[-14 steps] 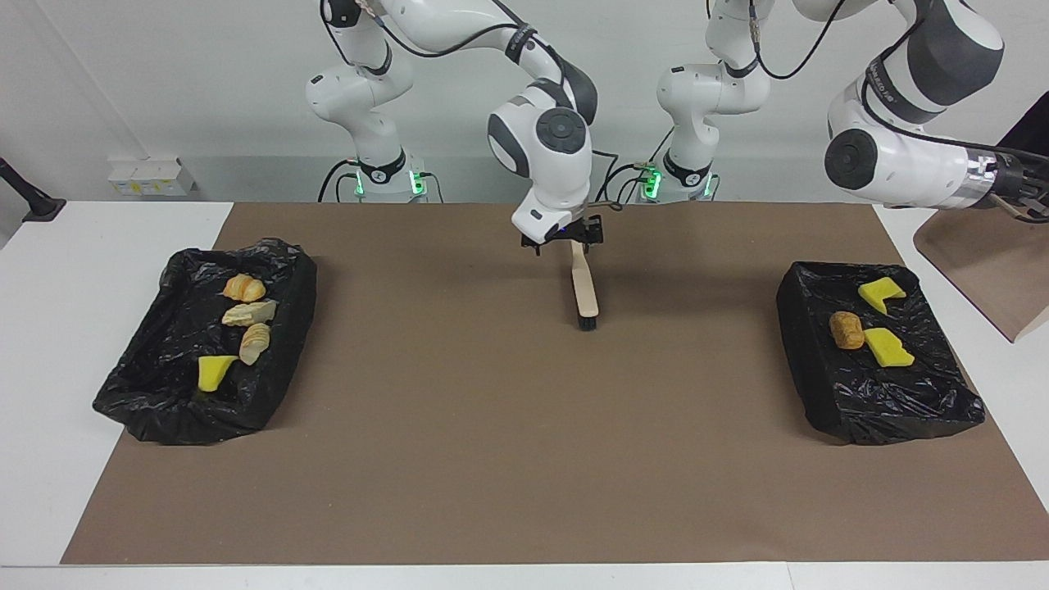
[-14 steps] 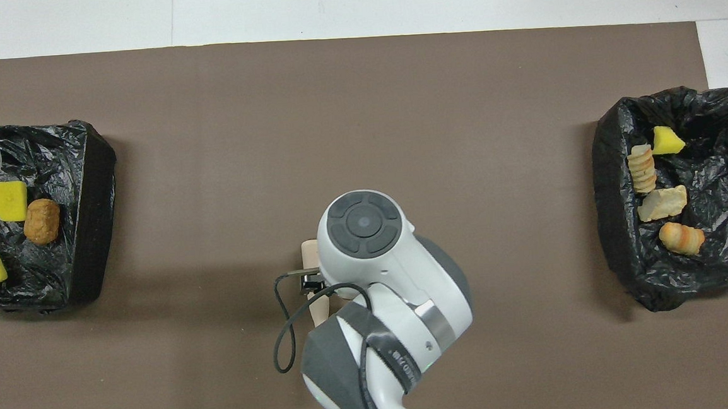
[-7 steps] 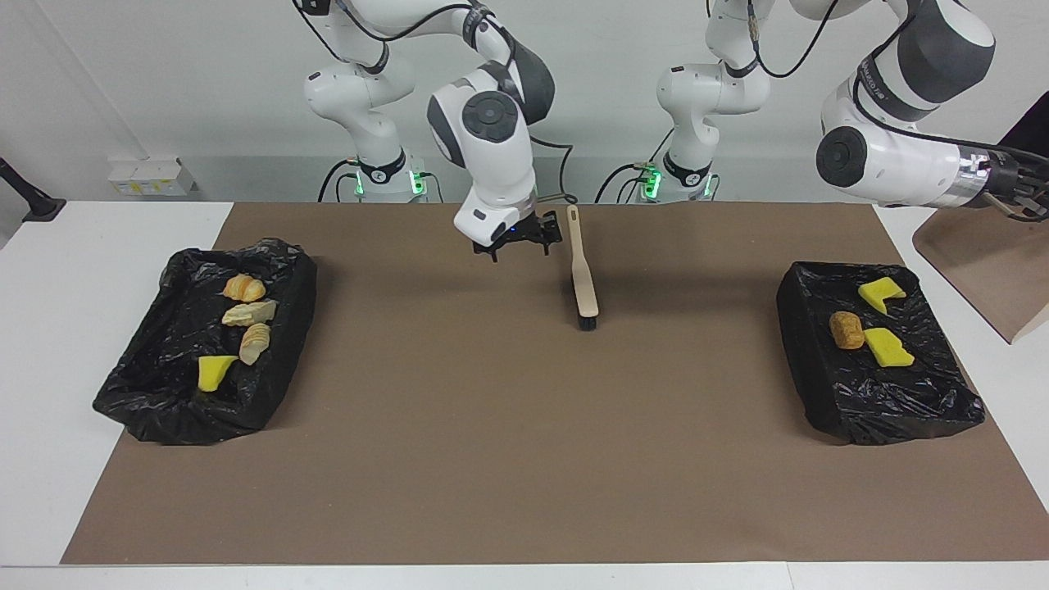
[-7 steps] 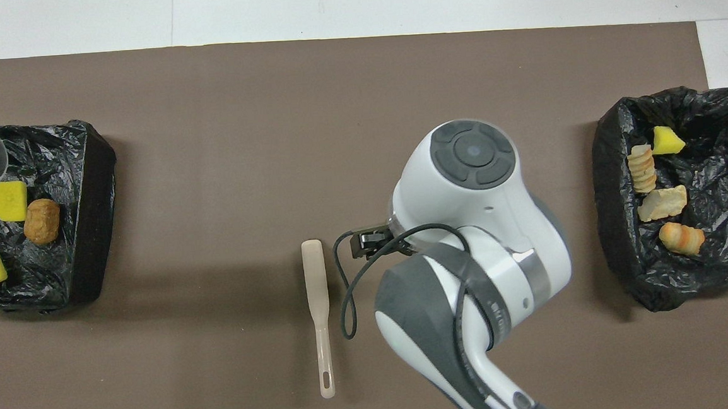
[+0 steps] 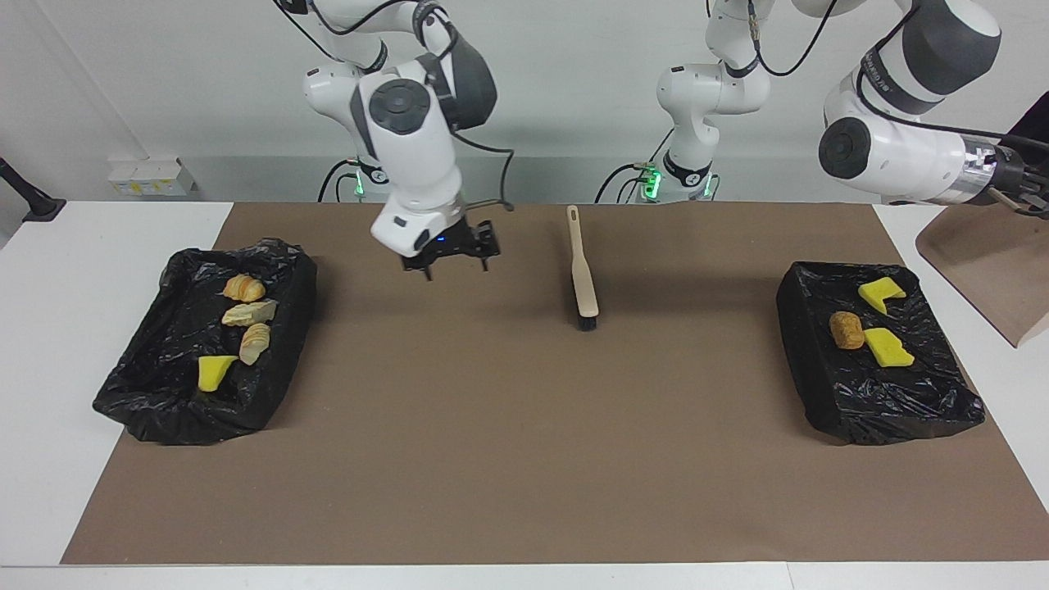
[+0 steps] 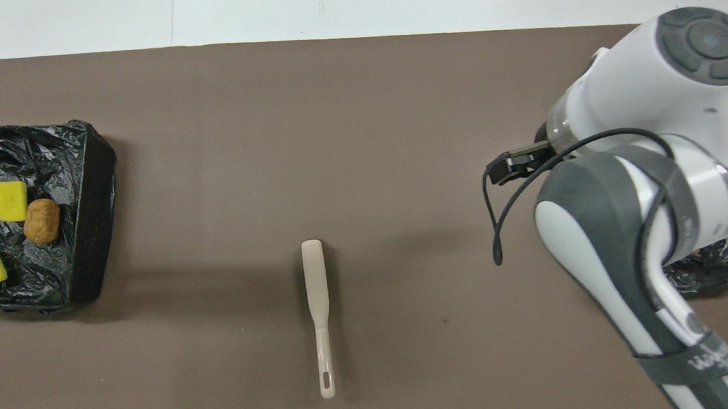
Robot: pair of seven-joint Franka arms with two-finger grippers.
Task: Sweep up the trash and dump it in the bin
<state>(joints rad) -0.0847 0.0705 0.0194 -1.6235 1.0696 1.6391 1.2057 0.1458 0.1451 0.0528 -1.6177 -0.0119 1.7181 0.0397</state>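
Observation:
The trash lies in two black-lined bins. The bin [image 5: 131,393] at the right arm's end holds a croissant [image 5: 243,288], two bread chunks [image 5: 250,313] and a yellow sponge [image 5: 213,373]. The bin [image 5: 885,410] at the left arm's end, also in the overhead view [image 6: 95,202], holds two yellow sponges [image 5: 889,347] and a brown lump [image 5: 846,329]. The beige brush [image 5: 582,270] lies alone on the mat, also in the overhead view [image 6: 316,308]. My right gripper [image 5: 455,269] is open and empty over the mat, between the brush and the right arm's bin. My left gripper [image 5: 1014,187] holds the dustpan [image 5: 983,270] up off the table's end.
A brown mat [image 5: 524,451] covers most of the white table. In the overhead view my right arm [image 6: 652,168] hides most of the bin at its end. A small white box [image 5: 152,176] stands near the robots at the right arm's end.
My right gripper has let go of the brush and moved away toward the right arm's end. The brush stays flat on the mat. The left arm with the dustpan has barely shifted.

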